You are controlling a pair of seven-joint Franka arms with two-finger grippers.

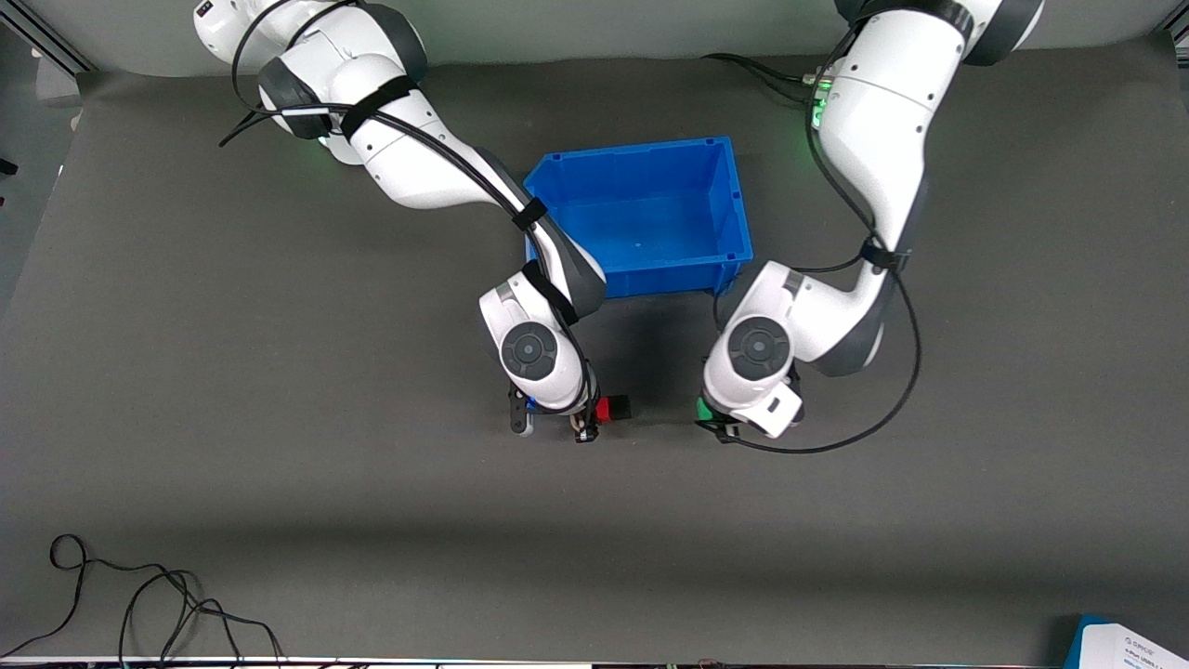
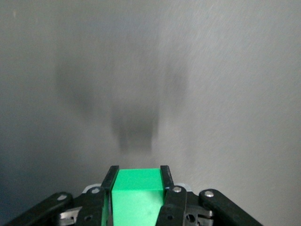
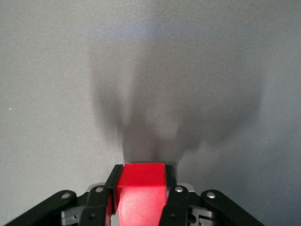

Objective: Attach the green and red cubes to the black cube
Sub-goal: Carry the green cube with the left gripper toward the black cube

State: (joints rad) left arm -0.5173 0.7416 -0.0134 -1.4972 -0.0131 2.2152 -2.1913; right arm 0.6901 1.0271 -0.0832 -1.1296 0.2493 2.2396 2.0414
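My right gripper (image 1: 594,420) is shut on the red cube (image 1: 606,409) and holds it low over the mat, nearer to the front camera than the blue bin. In the right wrist view the red cube (image 3: 141,193) fills the gap between the black fingers (image 3: 170,176). A small dark block (image 1: 620,406), apparently the black cube, touches the red cube on the side toward the left arm. My left gripper (image 1: 713,420) is shut on the green cube (image 1: 703,409), a short gap from that block. The green cube (image 2: 136,193) sits between the fingers (image 2: 165,175).
An empty blue bin (image 1: 734,186) stands on the mat just farther from the front camera than both grippers. Loose black cables (image 1: 139,604) lie near the front edge at the right arm's end. A white and blue box (image 1: 1133,646) sits at the front corner at the left arm's end.
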